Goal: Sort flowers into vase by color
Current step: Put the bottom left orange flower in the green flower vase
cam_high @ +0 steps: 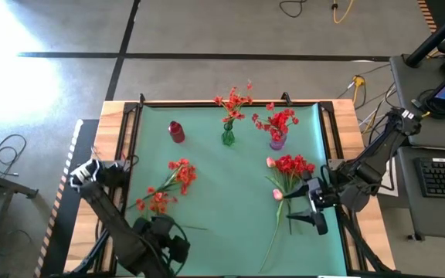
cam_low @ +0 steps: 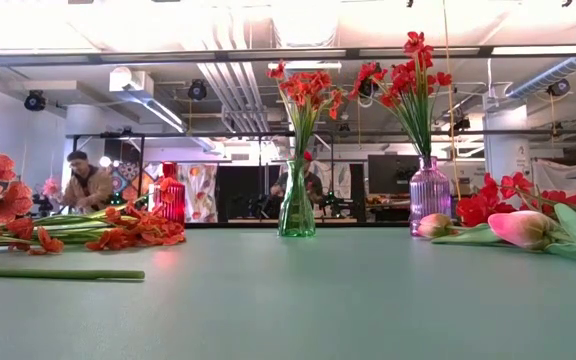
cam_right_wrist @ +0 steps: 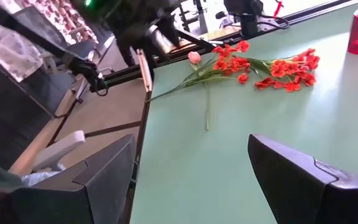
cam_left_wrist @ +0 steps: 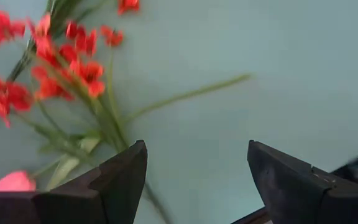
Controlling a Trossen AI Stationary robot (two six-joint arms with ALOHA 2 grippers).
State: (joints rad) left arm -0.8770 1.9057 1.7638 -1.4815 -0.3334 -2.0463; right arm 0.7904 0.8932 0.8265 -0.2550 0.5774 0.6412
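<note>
Loose orange-red long-stemmed flowers (cam_high: 168, 185) lie near the green mat's (cam_high: 222, 232) left edge, deep red ones (cam_high: 290, 166) near its right — open mat between. Left gripper (cam_high: 164, 241) and right gripper (cam_high: 313, 212) both spread wide, empty.

We see two dark arms, black links | left arm (cam_high: 103, 208): pale grey block at its wrist | right arm (cam_high: 373, 154): black, jointed, small pale fittings near its gripper | left fingers (cam_left_wrist: 114, 183): dark, wedge-shaped, flat matte faces | right fingers (cam_right_wrist: 306, 180): same dark wedges, bevelled edges
</note>
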